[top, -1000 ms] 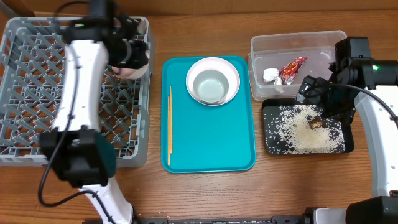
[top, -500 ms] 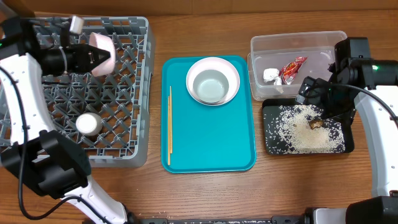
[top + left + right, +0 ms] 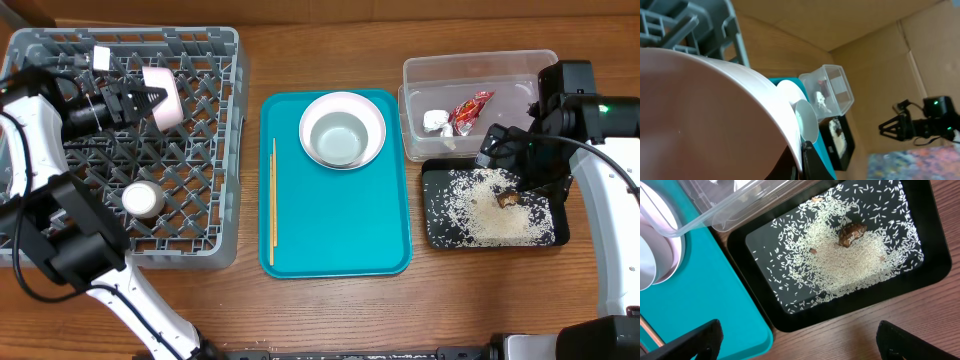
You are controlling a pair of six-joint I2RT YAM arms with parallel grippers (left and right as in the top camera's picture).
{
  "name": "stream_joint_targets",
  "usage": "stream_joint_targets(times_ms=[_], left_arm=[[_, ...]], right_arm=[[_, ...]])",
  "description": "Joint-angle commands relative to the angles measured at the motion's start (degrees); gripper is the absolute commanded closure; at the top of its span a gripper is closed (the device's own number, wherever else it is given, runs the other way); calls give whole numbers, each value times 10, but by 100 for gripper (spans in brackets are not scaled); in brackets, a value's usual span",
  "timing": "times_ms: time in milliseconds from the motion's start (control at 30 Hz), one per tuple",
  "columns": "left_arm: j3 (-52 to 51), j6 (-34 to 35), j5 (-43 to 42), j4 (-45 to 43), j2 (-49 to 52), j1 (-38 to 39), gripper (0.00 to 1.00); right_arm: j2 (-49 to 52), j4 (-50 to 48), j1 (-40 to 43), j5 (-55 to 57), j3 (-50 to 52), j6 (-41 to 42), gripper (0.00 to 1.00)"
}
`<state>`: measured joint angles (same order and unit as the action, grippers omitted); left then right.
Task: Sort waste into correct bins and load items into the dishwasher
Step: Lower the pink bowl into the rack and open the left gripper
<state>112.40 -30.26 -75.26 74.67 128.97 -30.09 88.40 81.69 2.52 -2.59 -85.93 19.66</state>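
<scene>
Currently the left gripper point(image 3: 135, 102) is clenched on the pink-rimmed bowl point(image 3: 163, 95), held on edge over the dish rack point(image 3: 200, 230). If released at this tilt, the bowl may roll or topple. The right gripper point(image 3: 512, 160) hangs released above the black tray point(image 3: 558, 233).

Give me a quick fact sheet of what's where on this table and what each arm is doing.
Left gripper: shut on the pink-rimmed bowl, tipped on its side over the grey rack
Right gripper: open, holding nothing, above the black tray
Black tray: rice grains and a brown lump
Clear tub: red wrapper, white paper wad
Teal tray: white plate, chopsticks
Grey rack: also holds a small round pale object
</scene>
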Motion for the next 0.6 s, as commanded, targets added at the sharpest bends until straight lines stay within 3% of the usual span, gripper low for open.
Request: stream_joint_targets(times_ms=[0,267,333,567], left_arm=[[-3,-12,-34,8,22,-11,96],[-3,-12,40,40,28,-68,94],[-3,-11,50,56,28,-86,66],[-1,-5,50,118,20,-127,32]], right_arm=[[-11,-1,1,-1,-14,-1,0],[-11,-2,1,-1,-14,-1,0],[-11,-2,1,-1,-14,-1,0],[-11,-1,1,-1,-14,-2,0]])
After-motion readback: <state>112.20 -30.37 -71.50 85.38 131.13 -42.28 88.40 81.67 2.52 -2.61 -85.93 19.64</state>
